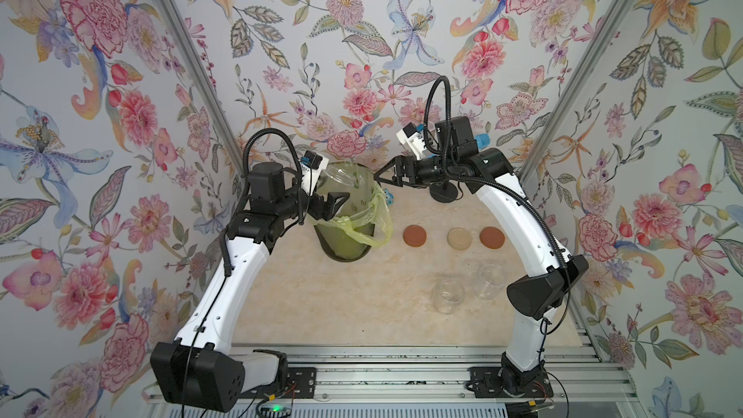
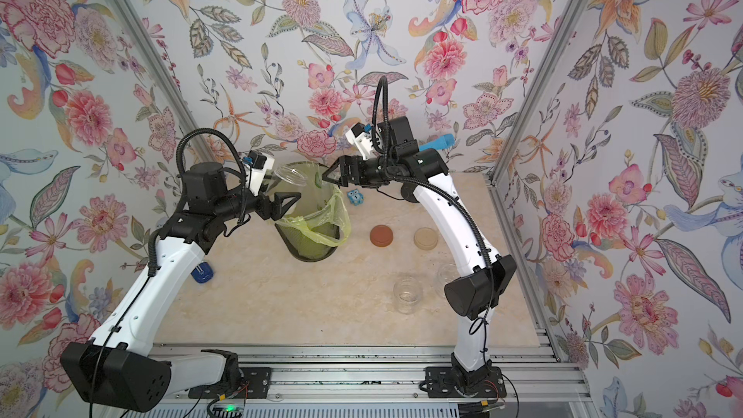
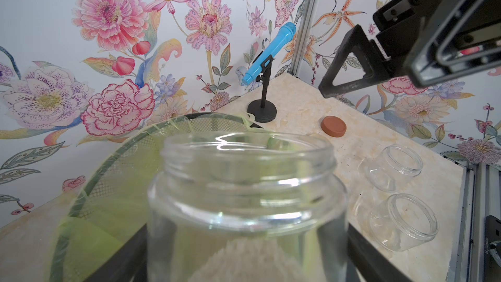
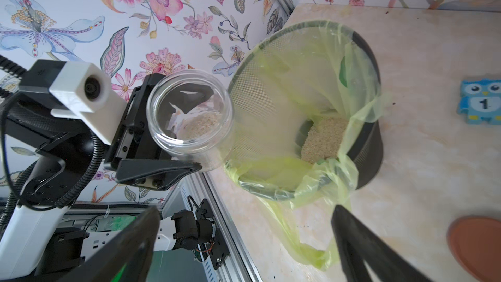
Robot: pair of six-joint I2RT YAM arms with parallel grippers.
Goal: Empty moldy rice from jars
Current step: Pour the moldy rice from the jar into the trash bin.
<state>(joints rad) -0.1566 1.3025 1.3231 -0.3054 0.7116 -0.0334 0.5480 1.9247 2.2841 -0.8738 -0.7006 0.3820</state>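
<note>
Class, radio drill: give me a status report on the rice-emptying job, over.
Left gripper shut on jar, tilted at bin rim. Right gripper open, empty. Some rice left in held jar; two jars on table empty. Nothing blocking the bin.

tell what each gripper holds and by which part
Left gripper clamps the open glass jar by its body's sides, below the neck; right gripper is open, empty.

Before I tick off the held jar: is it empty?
Not empty: pale rice lies inside the jar, seen through its mouth and wall.

Top views look down; wrist views closely share the bin (image 4: 368, 145).
</note>
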